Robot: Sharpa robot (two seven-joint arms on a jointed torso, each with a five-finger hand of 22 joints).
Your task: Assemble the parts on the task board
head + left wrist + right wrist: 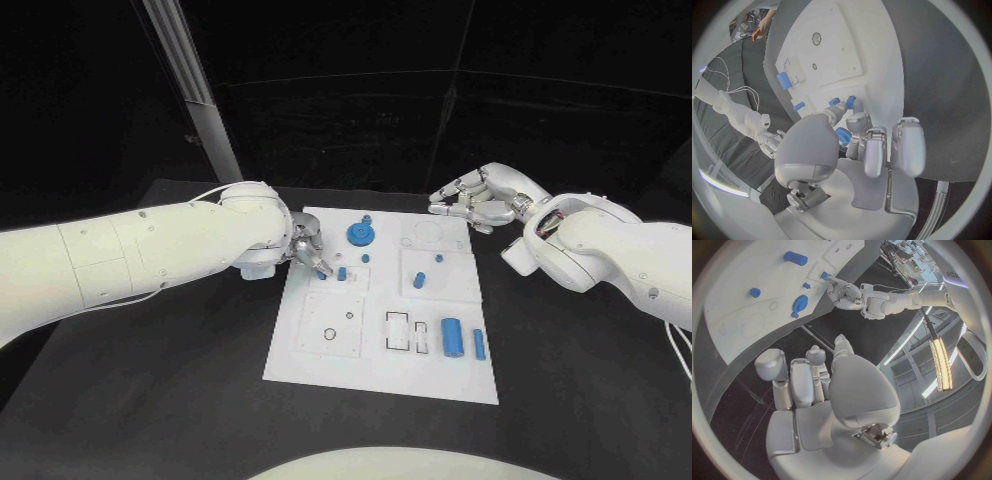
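Blue parts scattered over task board (pixel 325 345): gear (pixel 361 235) near far edge, long cylinder (pixel 453 337) near front right. My left hand (pixel 307 252) at board's left edge, fingertips on small peg (pixel 322 270); whether pinched, cannot tell. My right hand (pixel 473 203) hovers off far right corner, fingers apart, holding nothing. Risk: peg tilts or slips if fingertip contact is off-centre; neighbouring peg (pixel 342 273) just beside, may get knocked.

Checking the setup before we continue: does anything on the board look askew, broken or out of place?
Nothing stands out. The task board lies flat on the table, the blue parts sit on it, and nothing looks damaged. The left hand works at its left edge.
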